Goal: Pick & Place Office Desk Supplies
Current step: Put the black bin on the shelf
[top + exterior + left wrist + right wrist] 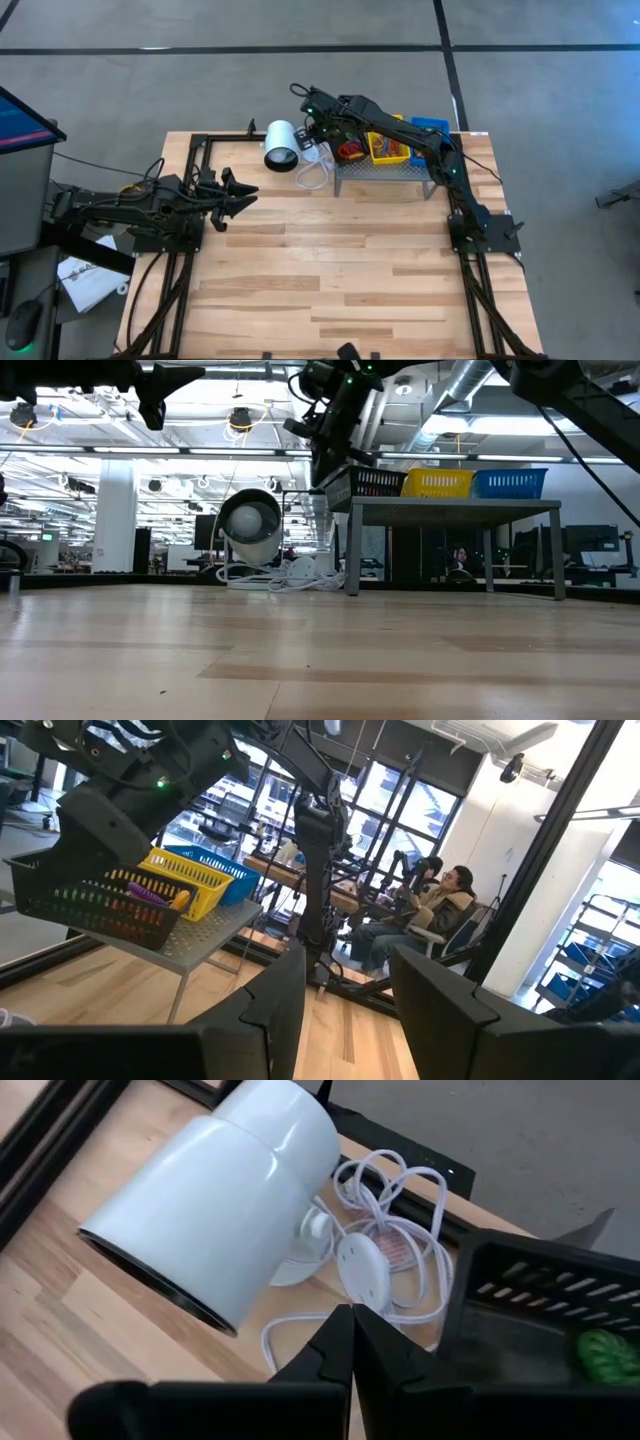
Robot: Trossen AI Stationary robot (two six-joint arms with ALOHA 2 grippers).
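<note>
Overhead: right gripper (318,128), fingers together, beside the white cylindrical lamp (281,144); left gripper (243,194), fingers apart, empty. Left wrist shows a seated person (428,910) beyond the black mesh tray (85,900).

left gripper (345,1010) fingers apart, nothing between | black basket (90,900), yellow basket (190,875), blue basket (235,880) on grey rack (205,935) | right arm (140,790) above black basket | seated person (420,910) behind
</note>
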